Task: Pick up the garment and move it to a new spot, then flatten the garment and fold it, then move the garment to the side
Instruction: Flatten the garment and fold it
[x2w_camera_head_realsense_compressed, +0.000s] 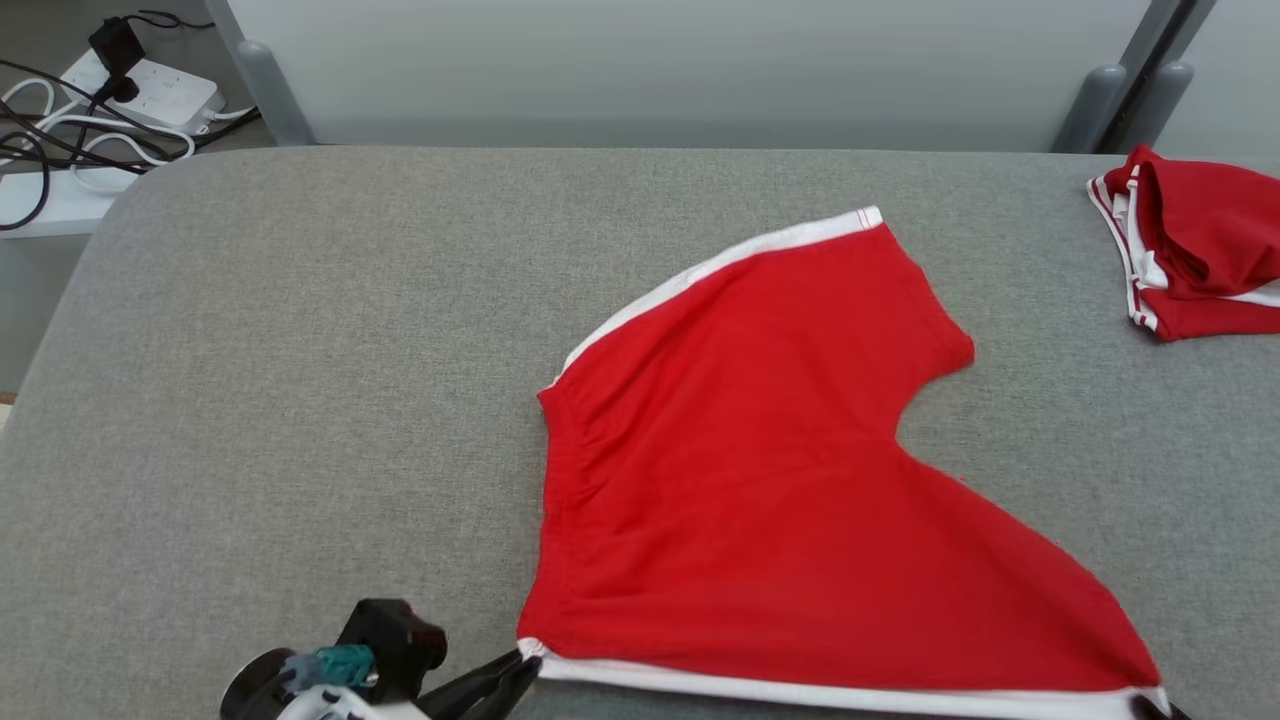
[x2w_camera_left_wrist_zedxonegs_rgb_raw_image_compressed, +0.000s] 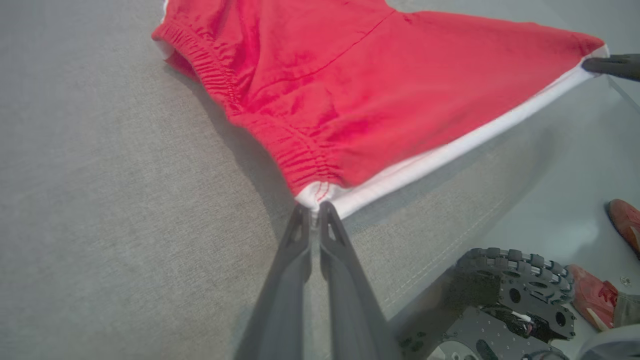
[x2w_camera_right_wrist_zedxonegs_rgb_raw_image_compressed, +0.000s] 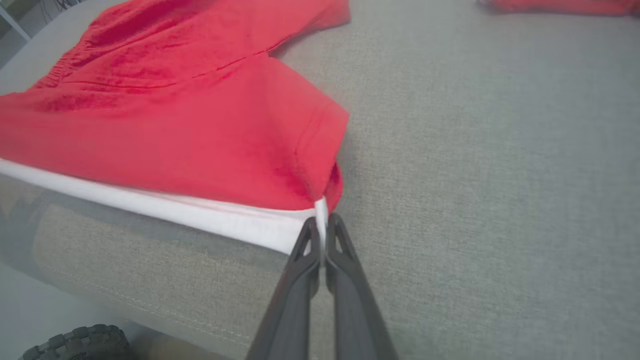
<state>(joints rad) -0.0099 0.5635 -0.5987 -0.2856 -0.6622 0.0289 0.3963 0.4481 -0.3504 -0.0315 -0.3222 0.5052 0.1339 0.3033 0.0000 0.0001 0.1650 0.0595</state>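
Surface: grey fabric-covered table (x2w_camera_head_realsense_compressed: 300, 350), pale wall panel (x2w_camera_head_realsense_compressed: 700, 60) behind it. A power strip (x2w_camera_head_realsense_compressed: 165, 92) w/ cables (x2w_camera_head_realsense_compressed: 60, 130) is lying beyond the far-left corner.

Red shorts (x2w_camera_head_realsense_compressed: 760, 480) are lying mid-right on the table, mostly flat, w/ their near edge running along the table front. A second red garment (x2w_camera_head_realsense_compressed: 1200, 240) is sitting bunched at the far right, well apart.

Left gripper (x2w_camera_left_wrist_zedxonegs_rgb_raw_image_compressed: 314, 212) is pinching the waistband corner where the white trim (x2w_camera_left_wrist_zedxonegs_rgb_raw_image_compressed: 450, 147) starts, fingers closed on the cloth. Right gripper (x2w_camera_right_wrist_zedxonegs_rgb_raw_image_compressed: 324, 225) is pinching the other end of that trim at the leg hem, fingers likewise closed on cloth.

Assessment: the grips are sitting at opp. ends of one edge, so the trim is pulling straight btwn them. This is prob. to get the cloth smooth for flattening. No fold made yet.
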